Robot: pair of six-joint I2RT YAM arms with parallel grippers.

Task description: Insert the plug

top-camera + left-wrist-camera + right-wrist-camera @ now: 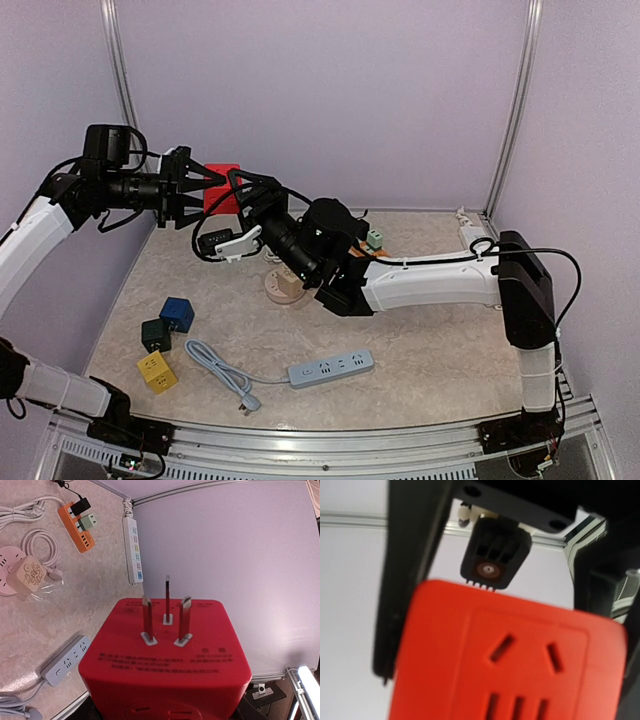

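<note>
Left claw [200, 192] gripped the red plug cube [222, 198] midair; right claw [243, 196] sat around it too, couldn't tell if clamped.

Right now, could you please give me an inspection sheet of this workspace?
Surface: marbled tabletop, flat.
Job's things: red plug held aloft, prongs bare; grey strip lying at the front.
Clutter: blue cube, green cube, yellow cube, round socket, orange strip, white strip.
Grippers: left gripper grips the red plug; right gripper at it, grip unclear.
Cables: grey cord loose, unplugged.
Surroundings: lilac walls, metal frame.
</note>
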